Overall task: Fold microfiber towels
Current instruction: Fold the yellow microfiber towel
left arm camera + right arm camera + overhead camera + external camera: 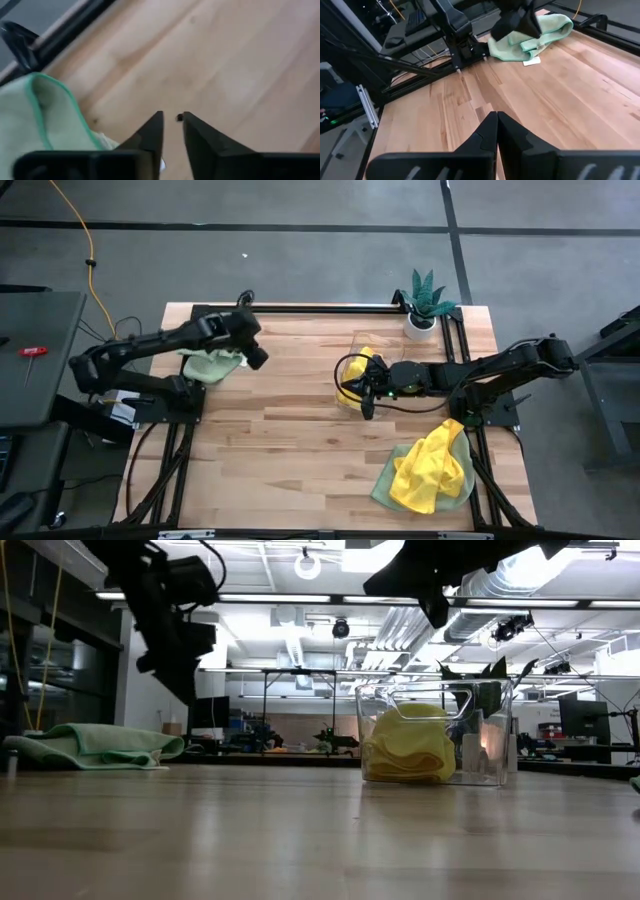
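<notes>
On the wooden counter the left gripper hangs above the far-left part, just right of a folded sage green towel that lies there by the arm's base. In the left wrist view its fingers stand a little apart, released, with nothing between them and bare wood below; the green towel's hemmed edge shows beside them.

The right gripper reaches leftward to the middle of the counter, over a clear plastic bin. A folded yellow towel sits inside that bin, resting on its floor against the left wall. In the right wrist view the right fingers are pressed together, clenched on nothing.

At the near-right corner lies a loose heap: a crumpled yellow towel on top of a second green towel, whose edge shows at the left. A small potted plant stands at the far right edge.
</notes>
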